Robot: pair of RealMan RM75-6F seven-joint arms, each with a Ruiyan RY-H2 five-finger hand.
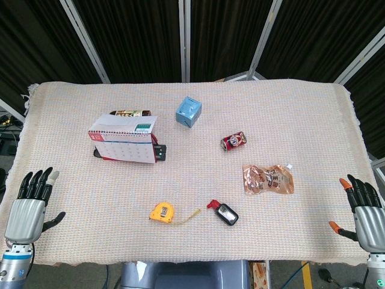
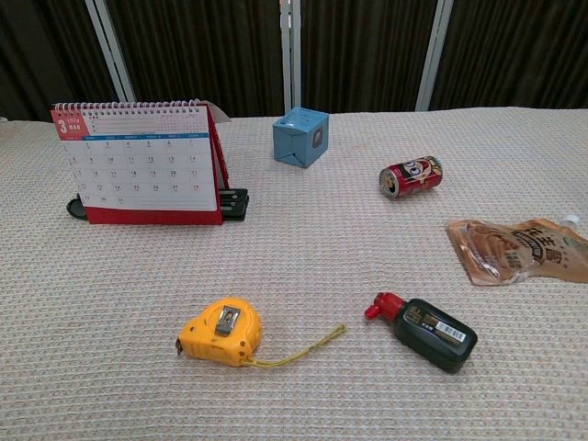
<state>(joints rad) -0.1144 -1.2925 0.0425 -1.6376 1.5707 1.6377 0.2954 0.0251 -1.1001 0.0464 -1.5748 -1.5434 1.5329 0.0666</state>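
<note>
My left hand [image 1: 30, 208] hovers at the table's near left corner, fingers spread, holding nothing. At the near right corner my right hand [image 1: 364, 211] is also empty with fingers apart. Neither hand shows in the chest view. Between them lie a yellow tape measure [image 1: 162, 212] [image 2: 220, 333] with its strap out, and a small black bottle with a red cap [image 1: 224, 212] [image 2: 427, 331]. A brown snack pouch [image 1: 267, 179] [image 2: 519, 250] lies nearest the right hand.
A desk calendar [image 1: 123, 139] [image 2: 138, 165] stands at mid-left with a black object behind it. A blue cube box [image 1: 188, 112] [image 2: 300, 136] and a red can on its side [image 1: 234, 141] [image 2: 411, 176] lie further back. A woven cloth [image 1: 289, 114] covers the table.
</note>
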